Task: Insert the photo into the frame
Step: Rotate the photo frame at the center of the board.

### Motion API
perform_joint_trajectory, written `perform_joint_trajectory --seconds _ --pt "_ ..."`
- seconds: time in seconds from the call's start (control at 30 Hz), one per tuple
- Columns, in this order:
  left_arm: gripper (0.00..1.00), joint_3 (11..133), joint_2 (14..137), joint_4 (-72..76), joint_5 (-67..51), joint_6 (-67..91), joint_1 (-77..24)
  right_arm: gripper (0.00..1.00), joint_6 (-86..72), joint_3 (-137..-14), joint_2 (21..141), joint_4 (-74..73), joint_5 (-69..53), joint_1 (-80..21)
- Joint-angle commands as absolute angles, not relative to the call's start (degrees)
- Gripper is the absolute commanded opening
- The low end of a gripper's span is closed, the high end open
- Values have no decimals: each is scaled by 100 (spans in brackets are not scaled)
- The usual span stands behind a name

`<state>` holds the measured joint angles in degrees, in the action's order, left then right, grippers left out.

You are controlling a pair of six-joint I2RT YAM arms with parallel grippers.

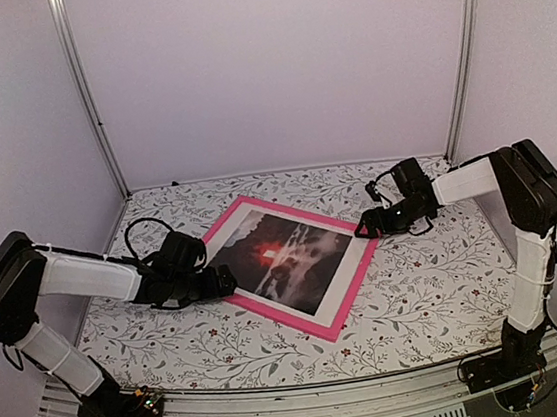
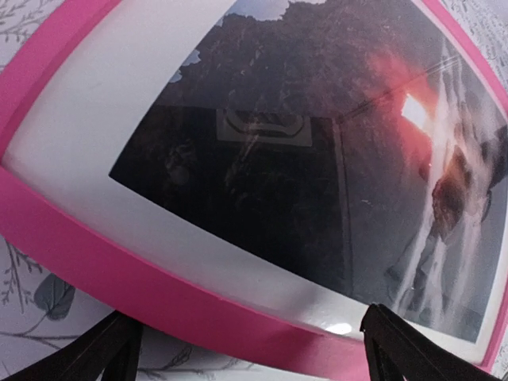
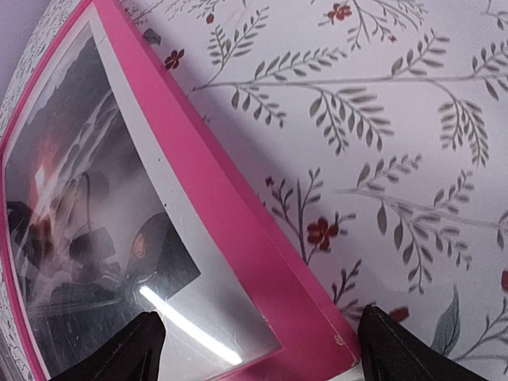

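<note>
Photo [image 1: 289, 260] lies inside the pink frame [image 1: 325, 330], bordered by a white mat [image 1: 342, 277] under a glossy surface that shows reflections. The frame rests flat and turned at an angle on the flowered cloth [image 1: 419, 293], about mid-table. The left gripper [image 1: 224, 280] sits low at the frame's left side, its fingers [image 2: 111, 349] spread wide with the pink rail just ahead of them. The right gripper [image 1: 364, 229] is at the frame's right corner, fingers [image 3: 397, 345] also spread, with that corner between them. The right gripper grips the corner; the left grips nothing.
</note>
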<state>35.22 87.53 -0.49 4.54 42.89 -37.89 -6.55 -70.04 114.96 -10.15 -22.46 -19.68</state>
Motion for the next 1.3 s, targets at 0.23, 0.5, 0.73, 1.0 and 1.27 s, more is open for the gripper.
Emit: perform_joint_trajectory --seconds 0.23,0.5,0.73,1.0,1.27 --pt "100 5615 10785 21 -466 3279 -3688 88 -1752 -4399 9707 -54 -2673 -2932" --pt "100 6670 11505 -452 -884 2864 -3700 88 -2488 -3505 8981 386 -2382 -3931" --pt "100 6444 11252 -544 -929 2769 -3776 89 -2507 -3414 8671 207 -2303 -4418" --pt "100 6089 10747 -655 -651 2762 -3896 92 -2385 -3442 8409 -142 -2118 -4562" --pt "100 5876 9691 -1021 1116 2535 -3750 99 -2103 -4433 8363 -1626 -299 -4188"
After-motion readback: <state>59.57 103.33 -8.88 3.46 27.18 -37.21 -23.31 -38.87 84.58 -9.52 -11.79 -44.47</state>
